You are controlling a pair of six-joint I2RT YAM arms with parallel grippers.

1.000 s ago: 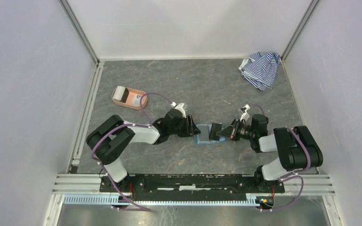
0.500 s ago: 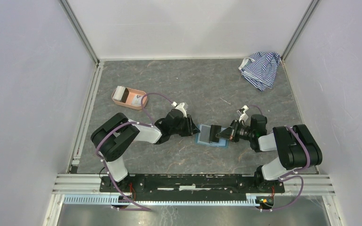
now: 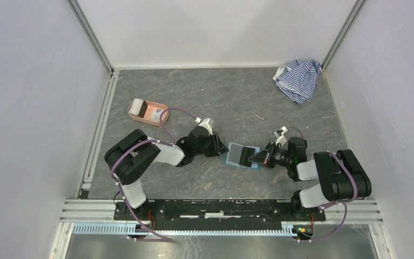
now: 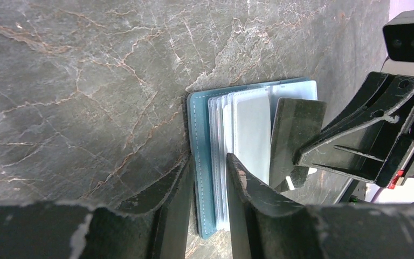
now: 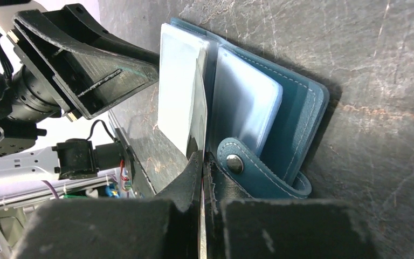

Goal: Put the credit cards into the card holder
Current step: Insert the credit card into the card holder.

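A small teal-blue folding card holder (image 3: 236,156) is seen lying opened flat on the grey marbled table top (image 3: 205,91), near the middle and towards the near edge, between the two arms. Its clear plastic sleeves (image 4: 250,129) are fanned upward, and its snap tab (image 5: 237,163) is turned out at the right side.

The left gripper (image 3: 222,149) is laid low at the holder's left edge. In the left wrist view its fingers (image 4: 250,197) are closed part-way on that edge, with the teal cover and several sleeves pinched between them.

The right gripper (image 3: 260,157) is brought in from the right, its jaws pressed fully together on a thin dark rectangular credit card (image 4: 296,135). The card is held on edge over the open holder. In the right wrist view its free end is seen between a raised clear sleeve on the left and the remaining sleeves on the right. How far it has entered a pocket cannot be told.

A salmon-pink rectangular tray (image 3: 145,121) is placed well apart, further back on the left. Something pale is seen in it, too small to identify. A crumpled blue-and-white striped cloth (image 3: 297,80) is left in the far right corner.
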